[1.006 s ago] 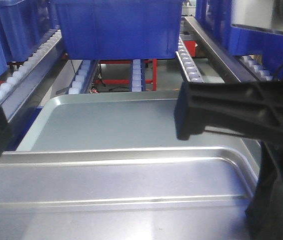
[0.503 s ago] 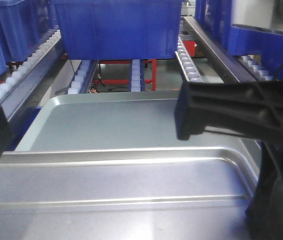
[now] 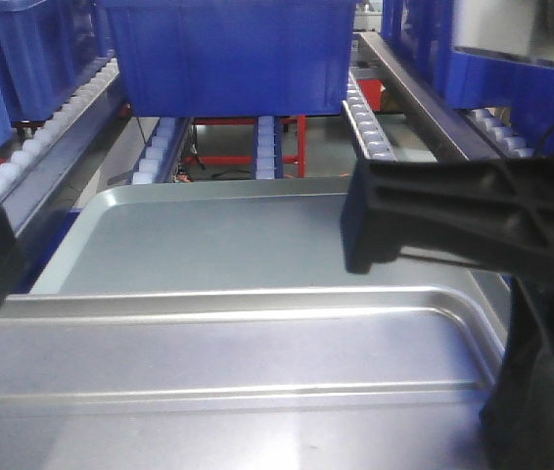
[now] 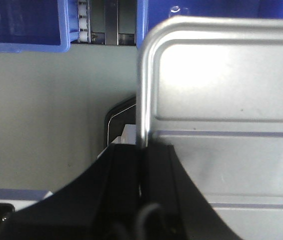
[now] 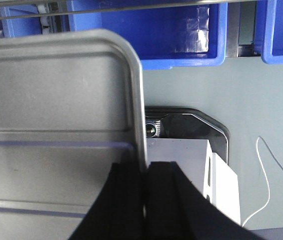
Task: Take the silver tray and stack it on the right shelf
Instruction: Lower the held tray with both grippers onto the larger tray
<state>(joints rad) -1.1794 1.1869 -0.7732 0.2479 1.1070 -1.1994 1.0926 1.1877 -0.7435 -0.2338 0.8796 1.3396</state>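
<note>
One silver tray (image 4: 221, 90) — left gripper (image 4: 142, 160) and right gripper (image 5: 146, 175) fingers each clamp its rim.

No legible text, no labels, no brand marks, no numbers or signs, front and both wrist views.

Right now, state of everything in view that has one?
silver tray: empty, base down, clamped at both side rims.
left hand: shut on the tray's left rim.
right hand: shut on the tray's right rim.
grey tray: lying flat beyond it, empty.
blue bin: upright, contents hidden.
</note>
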